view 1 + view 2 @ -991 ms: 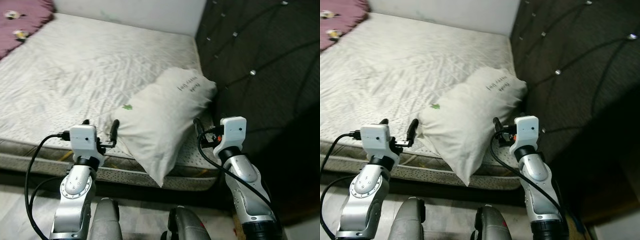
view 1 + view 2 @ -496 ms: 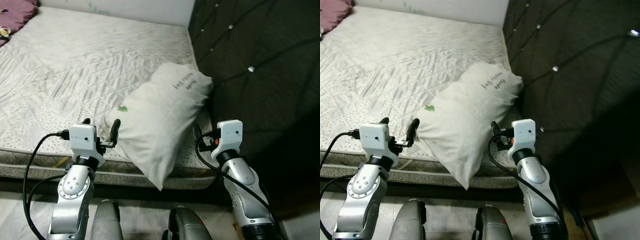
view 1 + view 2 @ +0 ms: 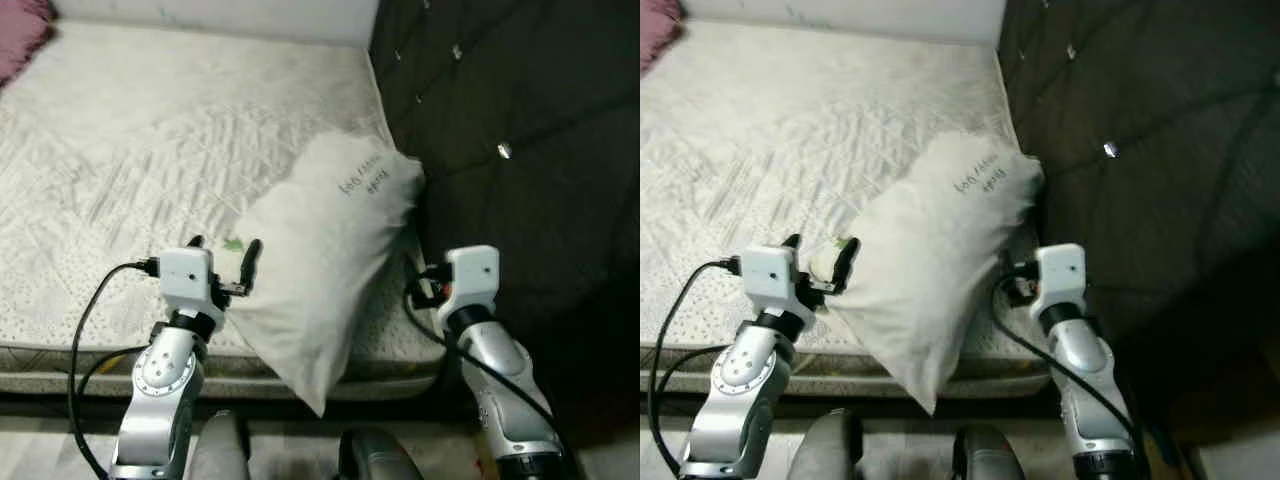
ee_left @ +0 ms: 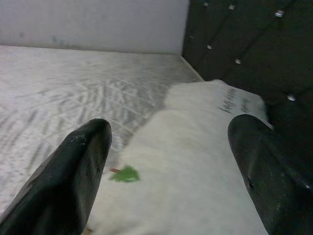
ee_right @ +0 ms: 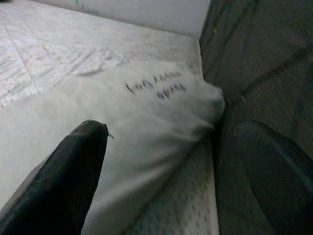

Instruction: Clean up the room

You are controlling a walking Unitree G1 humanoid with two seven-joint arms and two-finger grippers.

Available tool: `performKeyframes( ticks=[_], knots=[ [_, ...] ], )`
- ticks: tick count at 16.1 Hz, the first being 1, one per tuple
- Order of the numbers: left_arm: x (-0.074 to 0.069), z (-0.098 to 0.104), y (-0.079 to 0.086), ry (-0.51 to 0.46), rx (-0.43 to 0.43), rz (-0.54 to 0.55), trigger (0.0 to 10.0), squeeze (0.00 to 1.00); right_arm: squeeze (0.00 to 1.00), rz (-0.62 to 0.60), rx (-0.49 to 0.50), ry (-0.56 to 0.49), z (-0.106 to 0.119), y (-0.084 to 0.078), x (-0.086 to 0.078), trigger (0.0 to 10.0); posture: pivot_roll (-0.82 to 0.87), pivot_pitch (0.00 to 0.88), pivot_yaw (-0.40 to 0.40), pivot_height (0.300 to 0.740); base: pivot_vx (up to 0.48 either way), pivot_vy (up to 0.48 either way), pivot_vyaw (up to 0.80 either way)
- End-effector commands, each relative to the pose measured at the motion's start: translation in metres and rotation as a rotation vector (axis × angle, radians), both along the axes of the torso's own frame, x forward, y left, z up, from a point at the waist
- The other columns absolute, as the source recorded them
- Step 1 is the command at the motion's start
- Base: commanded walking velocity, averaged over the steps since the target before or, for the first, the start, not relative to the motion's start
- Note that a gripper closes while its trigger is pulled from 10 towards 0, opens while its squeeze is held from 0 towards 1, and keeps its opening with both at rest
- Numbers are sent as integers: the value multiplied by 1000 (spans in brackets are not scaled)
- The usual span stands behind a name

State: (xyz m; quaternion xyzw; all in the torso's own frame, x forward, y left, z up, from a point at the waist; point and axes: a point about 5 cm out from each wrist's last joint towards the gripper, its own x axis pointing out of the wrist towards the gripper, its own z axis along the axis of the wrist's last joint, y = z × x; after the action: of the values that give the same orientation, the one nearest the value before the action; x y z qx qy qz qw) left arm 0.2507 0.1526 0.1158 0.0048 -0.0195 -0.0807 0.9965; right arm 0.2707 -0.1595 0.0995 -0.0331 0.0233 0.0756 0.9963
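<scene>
A white pillow (image 3: 325,240) with dark writing and a small green mark lies on the mattress (image 3: 150,130). It sits against the dark headboard and its lower corner hangs over the bed's front edge. My left gripper (image 3: 224,247) is open at the pillow's left edge. In the left wrist view the pillow (image 4: 195,166) lies between and just beyond the two black fingers (image 4: 73,166). My right gripper (image 3: 418,285) is open at the pillow's right side, beside the headboard. The right wrist view has the pillow (image 5: 146,112) ahead of one finger and the headboard ahead of the other.
The dark tufted headboard (image 3: 520,110) rises on the right. A white wall (image 3: 220,15) runs behind the bed. A pink blanket (image 3: 15,40) lies at the far left corner. The mattress's front edge (image 3: 60,355) is below my arms.
The camera has moved closer to the bed and turned slightly right. My left gripper has come up against the pillow's left edge. Both grippers stay open.
</scene>
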Motion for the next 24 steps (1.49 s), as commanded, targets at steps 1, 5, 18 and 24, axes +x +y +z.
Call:
performKeyframes(
  ticks=[1,5,18,24],
  knots=[
    [-2,-3,8,19,8,27,10000,0,0,22,11,-13,3,8,2,10000,18,90,-95,667,300,0,0],
    [-2,-4,7,45,-7,40,10000,0,0,24,13,-12,3,7,1,10000,20,93,-98,667,0,0,0],
    [1,-6,15,60,5,124,10000,0,0,55,10,12,-2,11,2,10000,26,89,-104,570,0,0,0],
    [0,-6,18,66,8,132,10000,0,0,110,-18,8,-2,17,2,10000,33,87,-110,570,0,0,0]
  ],
)
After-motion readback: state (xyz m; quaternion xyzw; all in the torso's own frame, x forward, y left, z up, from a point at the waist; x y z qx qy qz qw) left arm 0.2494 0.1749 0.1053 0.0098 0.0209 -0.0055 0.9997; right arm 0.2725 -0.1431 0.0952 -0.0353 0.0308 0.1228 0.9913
